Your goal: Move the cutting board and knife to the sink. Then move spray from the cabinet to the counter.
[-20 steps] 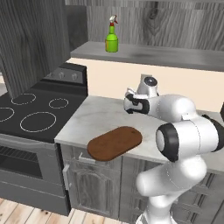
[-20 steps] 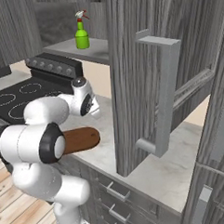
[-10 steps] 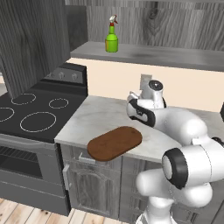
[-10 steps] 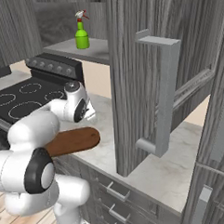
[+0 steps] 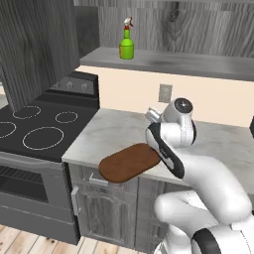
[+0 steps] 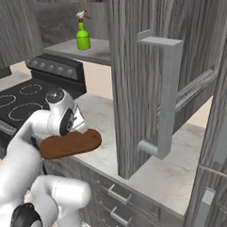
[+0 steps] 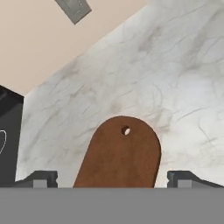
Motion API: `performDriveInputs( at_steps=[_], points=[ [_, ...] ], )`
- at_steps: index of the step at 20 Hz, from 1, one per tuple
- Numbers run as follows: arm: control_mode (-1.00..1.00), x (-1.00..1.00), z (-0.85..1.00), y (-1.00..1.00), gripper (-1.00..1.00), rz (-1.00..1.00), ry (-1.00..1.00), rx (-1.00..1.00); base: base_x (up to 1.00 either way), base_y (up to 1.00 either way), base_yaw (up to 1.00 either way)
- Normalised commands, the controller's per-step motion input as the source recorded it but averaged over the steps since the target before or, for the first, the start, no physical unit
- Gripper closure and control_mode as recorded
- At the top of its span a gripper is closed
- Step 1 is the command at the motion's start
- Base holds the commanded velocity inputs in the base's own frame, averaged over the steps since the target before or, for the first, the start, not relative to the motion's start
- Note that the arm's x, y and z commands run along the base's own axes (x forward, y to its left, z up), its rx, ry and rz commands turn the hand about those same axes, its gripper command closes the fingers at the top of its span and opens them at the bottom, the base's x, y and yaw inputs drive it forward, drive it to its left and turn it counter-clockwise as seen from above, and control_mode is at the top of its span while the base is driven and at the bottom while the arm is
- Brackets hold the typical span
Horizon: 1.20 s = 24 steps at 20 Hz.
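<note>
Hand view: my pincer (image 7: pixel 113 179) hung wide open over the cutting board (image 7: pixel 120 155), holding nothing.

Both finger tips (image 7: pixel 40 178) stood well apart, one off each side of the board, whose rounded end with the small hole pointed away from me across the marble worktop (image 7: pixel 175 74). In the left base view the board (image 5: pixel 130 162) lay flat near the worktop's (image 5: pixel 106 134) front edge, its near end reaching out past that edge, with my wrist bent down just beside it on the right. The black stovetop (image 5: pixel 34 126) sat to the left of the worktop. Up on the light grey shelf of the cabinet (image 5: pixel 163 59), the green spray (image 5: pixel 126 45) stood upright, well apart from me. From the right base view the spray (image 6: pixel 82 37) showed on that same shelf, behind the open cabinet door (image 6: pixel 146 80).
</note>
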Motion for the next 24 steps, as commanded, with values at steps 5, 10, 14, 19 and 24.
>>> performDriveInputs(
  at_steps=[5, 10, 14, 19, 24],
  points=[
    [-1.00, -0.55, 0.00, 0.50, -1.00, 0.00, -0.13, 0.00, 0.00, 0.00, 0.00],
    [-1.00, -0.52, 0.04, 0.51, -1.00, 0.00, -0.18, 0.00, 0.00, 0.00, 0.00],
    [-1.00, -0.53, 0.00, 0.49, -1.00, -0.03, -0.16, 0.00, 0.00, 0.00, 0.00],
    [-1.00, -0.42, 0.00, 0.62, -1.00, -0.06, -0.18, 0.00, 0.00, 0.00, 0.00],
    [-1.00, -0.33, -0.02, 0.72, -1.00, -0.09, -0.17, 0.03, 0.00, 0.00, 0.00]
  ],
)
